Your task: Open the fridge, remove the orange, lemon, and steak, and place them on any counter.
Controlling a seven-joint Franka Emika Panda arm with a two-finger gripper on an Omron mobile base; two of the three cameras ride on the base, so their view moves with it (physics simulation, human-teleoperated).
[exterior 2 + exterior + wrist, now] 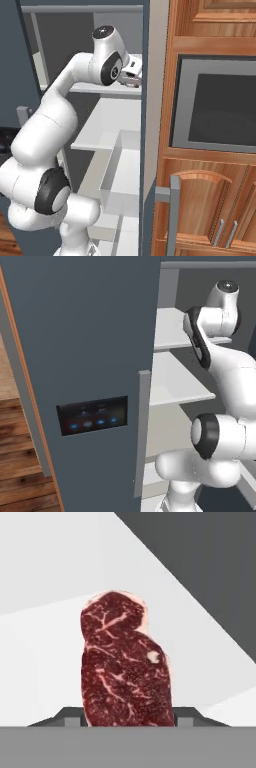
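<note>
The fridge point(85, 331) stands open, its white shelves point(175, 381) bare where they show. My arm reaches in over the upper shelf point(100, 89). In the hand view the steak point(125, 662), a dark red marbled slab, lies flat over a white shelf and fills the gap between my finger tips. My gripper point(127, 719) is shut on its near end. From the right base view the gripper point(134, 79) sits at the upper shelf's right end. The orange, the lemon and the counter are out of view.
The fridge's closed left door carries a blue-lit control panel point(92, 415) and a grey handle point(142, 431). A white door bin point(120, 175) juts out low beside the arm. Brown wooden cabinets point(210, 30) with a built-in dark oven point(220, 105) stand at the right.
</note>
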